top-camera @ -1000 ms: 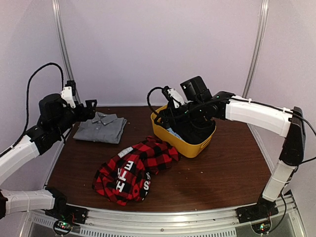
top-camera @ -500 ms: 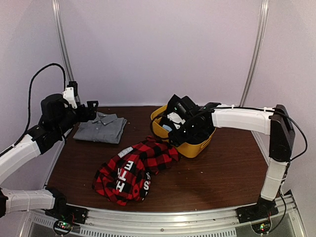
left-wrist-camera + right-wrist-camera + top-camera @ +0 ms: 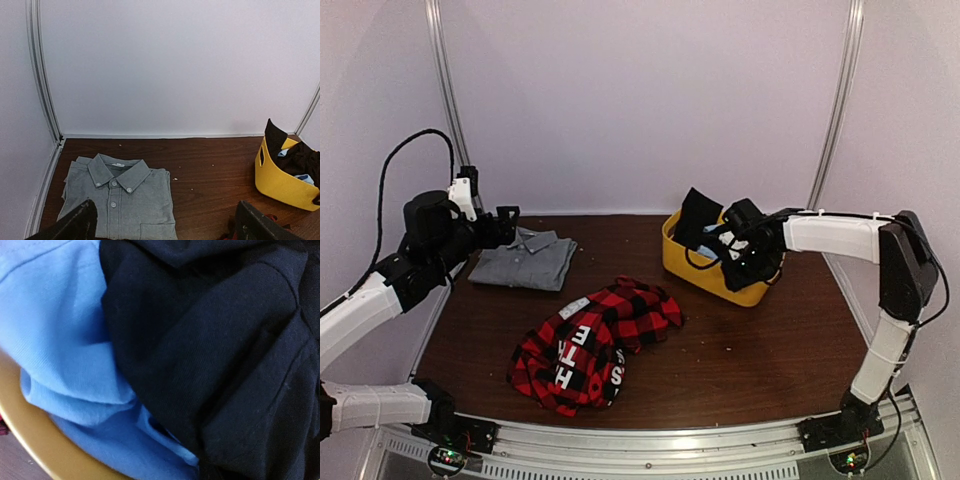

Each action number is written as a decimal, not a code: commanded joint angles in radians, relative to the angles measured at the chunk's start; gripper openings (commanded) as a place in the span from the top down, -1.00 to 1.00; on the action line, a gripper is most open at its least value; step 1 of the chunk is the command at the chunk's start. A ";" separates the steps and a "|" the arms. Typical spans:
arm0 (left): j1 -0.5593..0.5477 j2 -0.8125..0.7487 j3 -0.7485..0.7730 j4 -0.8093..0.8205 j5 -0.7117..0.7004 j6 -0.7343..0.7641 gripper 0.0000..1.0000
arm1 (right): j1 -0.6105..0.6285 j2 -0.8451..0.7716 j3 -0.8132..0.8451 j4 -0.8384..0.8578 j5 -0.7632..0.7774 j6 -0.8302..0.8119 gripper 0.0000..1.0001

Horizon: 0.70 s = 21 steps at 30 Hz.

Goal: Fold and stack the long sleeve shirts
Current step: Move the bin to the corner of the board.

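Two shirts lie on your dark wooden counter [image 3: 760, 350], with pale walls [image 3: 640, 100] behind. Your left claw [image 3: 506, 224] hovers spread open near the folded grey shirt [image 3: 525, 262] at back left. The crumpled red-and-black flannel [image 3: 590, 345] sits centre-front. Your right claw [image 3: 748, 250] is buried among clothes [image 3: 60, 340] in the yellow bin [image 3: 705, 276]; you cannot tell its grip.

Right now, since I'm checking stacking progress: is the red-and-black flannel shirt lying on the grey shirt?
No, the flannel shirt lies crumpled nearer the arms, apart from the folded grey button shirt.
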<state>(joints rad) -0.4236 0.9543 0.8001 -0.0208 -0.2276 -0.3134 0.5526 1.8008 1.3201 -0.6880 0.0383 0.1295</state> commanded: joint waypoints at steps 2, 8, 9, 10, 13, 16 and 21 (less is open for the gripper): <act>-0.001 0.003 0.001 0.032 0.015 -0.008 -0.95 | -0.175 -0.072 -0.038 -0.062 0.259 0.070 -0.13; -0.001 0.014 0.003 0.029 0.023 -0.012 -0.95 | -0.198 -0.071 -0.019 0.025 0.223 0.038 -0.54; -0.001 0.013 0.004 0.029 0.021 -0.011 -0.95 | -0.191 -0.070 -0.019 0.038 0.207 0.032 -0.57; -0.001 0.013 0.003 0.028 0.019 -0.011 -0.95 | -0.184 -0.065 -0.016 0.045 0.205 0.028 -0.58; -0.001 0.015 0.004 0.030 0.018 -0.010 -0.95 | -0.173 -0.031 0.029 0.033 0.220 0.015 -0.59; -0.001 0.026 0.006 0.030 0.026 -0.010 -0.95 | -0.153 0.005 0.104 0.021 0.262 0.004 -0.65; -0.001 0.026 0.006 0.025 0.021 -0.010 -0.95 | -0.130 0.066 0.248 -0.006 0.364 0.013 -0.76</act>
<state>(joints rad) -0.4236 0.9806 0.8001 -0.0242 -0.2134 -0.3172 0.4053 1.8301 1.4662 -0.6849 0.2958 0.1421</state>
